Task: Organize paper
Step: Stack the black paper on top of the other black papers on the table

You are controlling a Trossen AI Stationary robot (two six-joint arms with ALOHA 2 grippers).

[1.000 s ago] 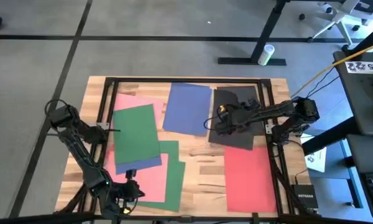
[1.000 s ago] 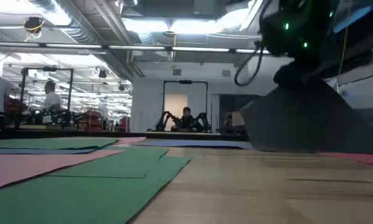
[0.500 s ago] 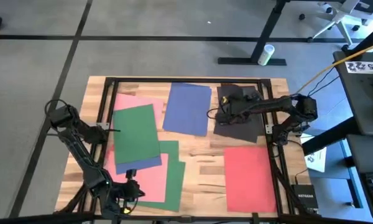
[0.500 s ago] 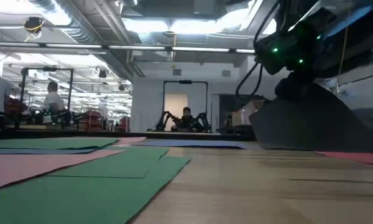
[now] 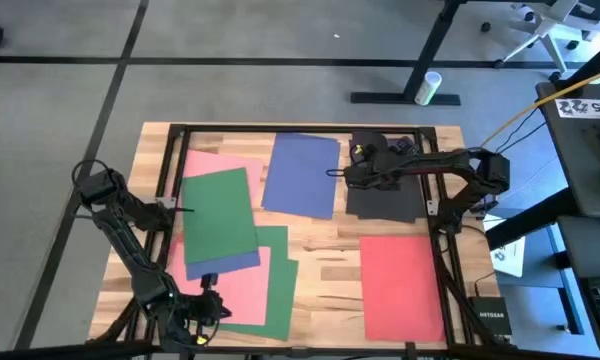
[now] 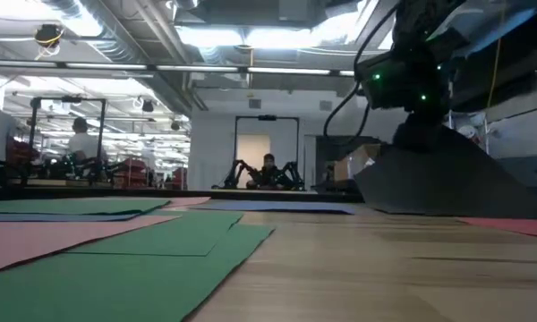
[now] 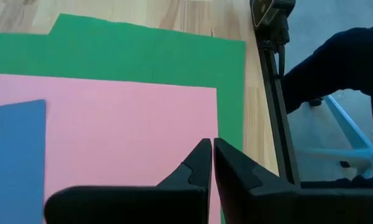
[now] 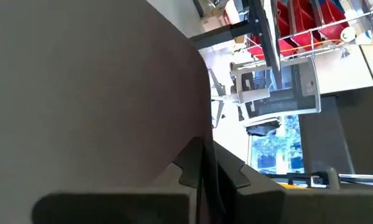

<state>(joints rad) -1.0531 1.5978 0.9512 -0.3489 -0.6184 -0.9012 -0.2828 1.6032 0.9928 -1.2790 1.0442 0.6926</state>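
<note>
A: Table (image 5: 320, 262): coloured sheets spread flat. Black sheet (image 5: 385, 195) sits at the far right, its edge pinched and lifted by the right gripper (image 5: 357, 172).

B: Risk: the thin sheet may slip or crease. Left gripper (image 7: 206, 163) is closed, empty, over the pink sheet (image 7: 112, 134).

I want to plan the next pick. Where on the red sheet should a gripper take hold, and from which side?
The red sheet lies flat on the table, nothing overlapping it. Its right and near edges lie almost at the table's border, so probably best to grip a near-right corner or that edge, approaching from the right, where the right gripper works.
</note>
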